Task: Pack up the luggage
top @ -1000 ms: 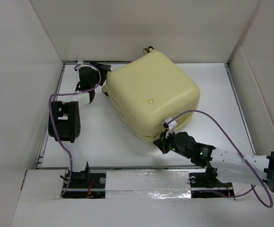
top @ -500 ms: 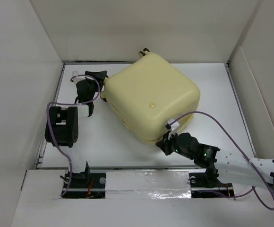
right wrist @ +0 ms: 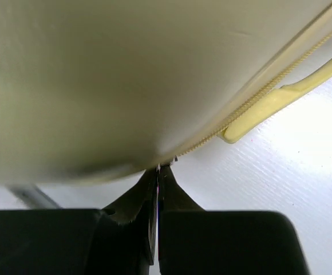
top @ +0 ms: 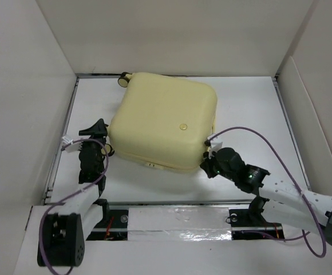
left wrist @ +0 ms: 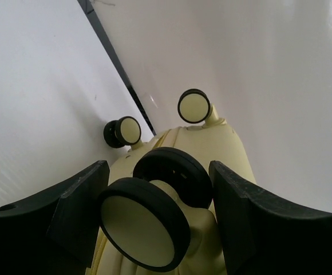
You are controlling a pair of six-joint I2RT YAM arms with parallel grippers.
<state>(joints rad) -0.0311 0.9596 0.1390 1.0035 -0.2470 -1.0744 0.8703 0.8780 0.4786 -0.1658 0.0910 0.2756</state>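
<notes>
Tabletop: white flat table (top: 257, 103), walled on three sides by pale panels.

Luggage (top: 163, 120): a pale-yellow hard-shell suitcase with rounded corners. It lies closed and flat on one broad face. It sits about the middle of the table, slightly toward 12 o'clock, and is turned a little off square. A small round stud (top: 182, 126) shows on the upper shell, toward 4 o'clock of its centre.

Left gripper (top: 100, 140): black, two-fingered, placed at the suitcase's 8 o'clock corner. In the wrist view the left gripper (left wrist: 157, 189) has its jaws wide around the near cream-and-black twin caster wheel (left wrist: 149, 220). The wheel fills the gap, and both fingers appear to bear on its tyres.

Right gripper (top: 210, 166): black, placed at the suitcase's 4 o'clock corner. In the wrist view the right gripper (right wrist: 158, 169) has its fingertips pressed together with no gap. The tips meet the shell at the zip seam (right wrist: 240, 113). Whether a zip tab is pinched between them cannot be determined.

Two far caster wheels are seen beyond the left fingers, one at 12 o'clock (left wrist: 194, 106) and one at 10 o'clock (left wrist: 123, 132). In the overhead view a wheel (top: 123, 80) projects at the suitcase's 11 o'clock corner.

A flat pale-yellow strap (right wrist: 275, 100) lies beside the zip seam, at 2 o'clock from the right fingertips.
</notes>
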